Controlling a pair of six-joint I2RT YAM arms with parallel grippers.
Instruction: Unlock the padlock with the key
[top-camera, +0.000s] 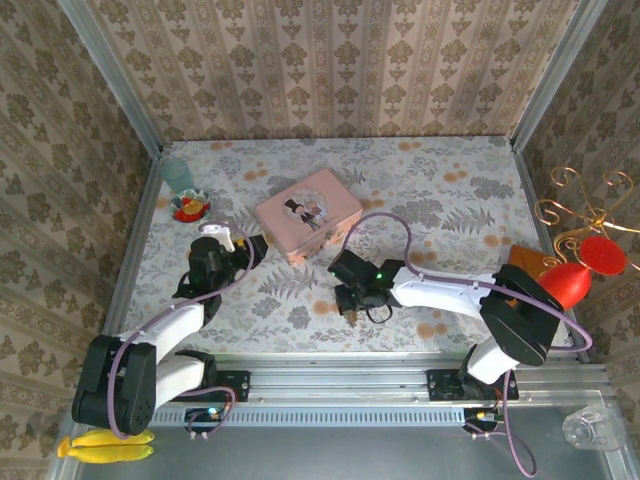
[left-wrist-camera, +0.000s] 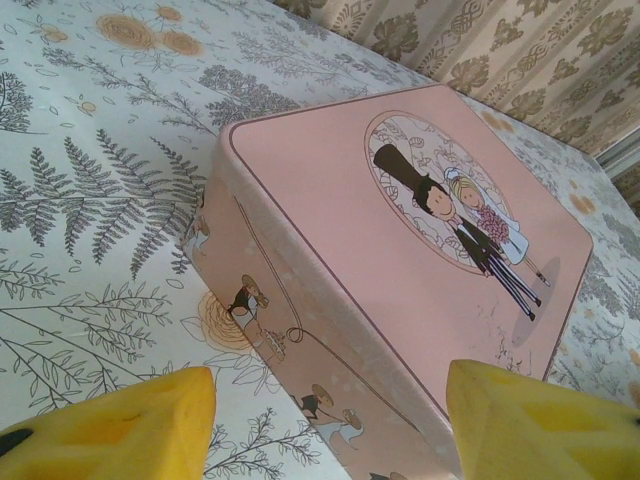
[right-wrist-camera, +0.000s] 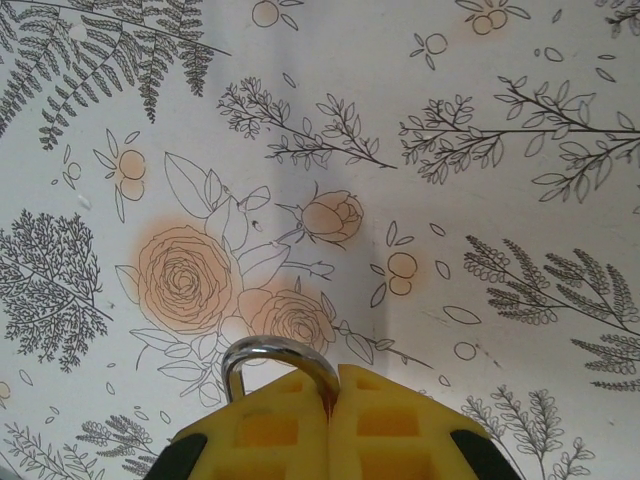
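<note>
Padlock (right-wrist-camera: 276, 356) sits pinched in the right gripper (right-wrist-camera: 331, 378), which is closed tight; only the silvery arch of the shackle pokes out past the yellow fingertips, and the body is mostly hidden behind the fingers, so I cannot tell which way the keyhole faces. That gripper hangs low over the flowered counter (right-wrist-camera: 430, 120), in front of the pink tin (top-camera: 308, 213) and apart from it; whether the lock touches the counter I cannot tell. The left gripper (left-wrist-camera: 330, 380) stands open with its fingers well apart and holds nothing; it points at a side wall of the tin, near it.

As a judgement, the padlock looks tiny and light, all hard metal, so it will not crush or bend; the trouble is slip and twist rather than breakage. Smooth metal between soft pads can pivot when a key pushes or turns, so the hold belongs squarely on the flat faces of the body, with the keyhole end left free; a hold on the thin round shackle alone would let the body swing. The shackle also needs room to spring up once released, so nothing should press down on the arch. The key is likely just as small and thin; it wants a pinch on its head, shaft lined up with the hole, and a gentle turn, since a hard one could spin the lock out of the pads.
</note>
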